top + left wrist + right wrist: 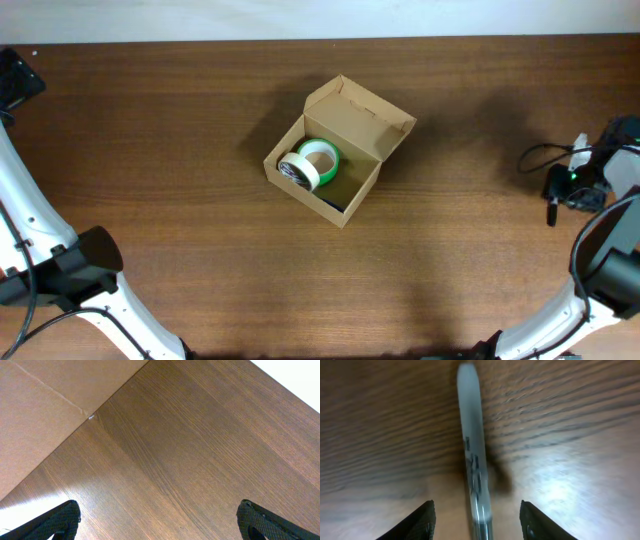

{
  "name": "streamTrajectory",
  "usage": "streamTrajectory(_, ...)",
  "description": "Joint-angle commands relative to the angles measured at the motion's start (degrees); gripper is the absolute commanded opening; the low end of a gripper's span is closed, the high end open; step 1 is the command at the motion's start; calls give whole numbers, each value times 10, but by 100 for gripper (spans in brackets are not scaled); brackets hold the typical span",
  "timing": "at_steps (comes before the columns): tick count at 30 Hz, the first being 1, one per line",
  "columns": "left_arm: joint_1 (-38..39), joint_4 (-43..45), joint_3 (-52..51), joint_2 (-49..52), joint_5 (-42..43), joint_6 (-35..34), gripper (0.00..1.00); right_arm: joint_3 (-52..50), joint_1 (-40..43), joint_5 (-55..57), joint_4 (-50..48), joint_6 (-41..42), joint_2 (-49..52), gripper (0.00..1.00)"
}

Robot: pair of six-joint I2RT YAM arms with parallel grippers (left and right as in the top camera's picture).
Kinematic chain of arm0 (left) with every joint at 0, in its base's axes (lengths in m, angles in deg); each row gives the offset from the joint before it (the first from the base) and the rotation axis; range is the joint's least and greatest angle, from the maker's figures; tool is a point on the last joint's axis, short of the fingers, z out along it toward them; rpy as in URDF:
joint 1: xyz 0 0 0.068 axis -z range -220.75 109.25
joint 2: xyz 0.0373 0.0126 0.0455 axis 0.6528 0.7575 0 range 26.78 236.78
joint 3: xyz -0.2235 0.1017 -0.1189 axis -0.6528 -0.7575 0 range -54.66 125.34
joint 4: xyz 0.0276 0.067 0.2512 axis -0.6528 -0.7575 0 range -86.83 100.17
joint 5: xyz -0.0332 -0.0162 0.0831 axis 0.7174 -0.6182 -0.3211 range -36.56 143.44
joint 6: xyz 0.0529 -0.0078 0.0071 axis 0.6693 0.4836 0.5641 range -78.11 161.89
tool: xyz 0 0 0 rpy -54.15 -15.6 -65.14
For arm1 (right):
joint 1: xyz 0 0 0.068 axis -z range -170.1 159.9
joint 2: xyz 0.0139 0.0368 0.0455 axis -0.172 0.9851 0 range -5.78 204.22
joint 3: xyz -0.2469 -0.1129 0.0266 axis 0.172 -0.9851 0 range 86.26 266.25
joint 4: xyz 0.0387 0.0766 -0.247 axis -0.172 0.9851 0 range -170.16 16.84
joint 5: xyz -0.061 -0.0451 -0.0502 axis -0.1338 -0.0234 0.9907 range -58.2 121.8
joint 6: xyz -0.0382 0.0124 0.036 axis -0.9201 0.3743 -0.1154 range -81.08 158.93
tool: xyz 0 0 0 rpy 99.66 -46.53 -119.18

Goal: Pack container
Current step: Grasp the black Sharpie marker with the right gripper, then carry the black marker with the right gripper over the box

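Hovering my right gripper (477, 515) half open and closing, a grey marker (474, 460) between its fingers, untouched; container (340, 150) lies well to its left, lid up; left gripper (157, 520) spread, empty.

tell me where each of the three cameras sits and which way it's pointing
Overhead: fixed above the table, looking straight down on the wooden table and the open container holding a tape roll; both arms show at the lower corners.
Left wrist: looks down at bare wood; its fingertips show, spread.
Right wrist: close above a marker lying between its fingertips.
Shared: right gripper and marker also appear in the overhead view.
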Motion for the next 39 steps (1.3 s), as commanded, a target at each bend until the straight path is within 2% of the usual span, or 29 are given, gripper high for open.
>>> streamTrajectory(1,-1,-1,-2,-8,2,5,100,-3,2,-1,-10,28,19,55)
streamTrajectory(2,-1,-1,-2,-8,2,5,100,-3,2,-1,-11,33,20,52)
streamTrajectory(3,-1,-1,-2,-8,2,5,100,-3,2,-2,-15,37,23,41)
streamTrajectory(5,-1,-1,-2,-8,2,5,100,-3,2,-2,-16,41,23,12)
streamTrajectory(6,-1,0,-2,-8,2,5,100,-3,2,-1,-16,43,23,4)
streamTrajectory(10,-1,0,-2,-8,2,5,100,0,2,-21,-9,54,21,4)
streamTrajectory(14,-1,0,-2,-8,2,5,100,34,1,-97,28,54,15,4)
streamTrajectory(17,-1,-1,-2,-8,2,5,100,101,-5,-163,91,57,2,4)
streamTrajectory(22,-1,-1,-2,-8,2,5,100,267,-49,-201,243,67,-30,4)
streamTrajectory(25,-1,-1,-2,-8,2,5,100,392,-111,-198,344,66,-51,4)
streamTrajectory(28,-1,-1,-2,-8,2,5,100,495,-193,-180,403,64,-67,4)
streamTrajectory(31,-1,-1,-2,-8,2,5,100,580,-323,-118,434,64,-73,3)
streamTrajectory(36,-1,0,-2,-8,2,5,100,567,-513,-16,436,31,-61,4)
streamTrajectory(39,-1,-1,-2,-8,2,5,100,536,-592,24,433,28,-39,4)
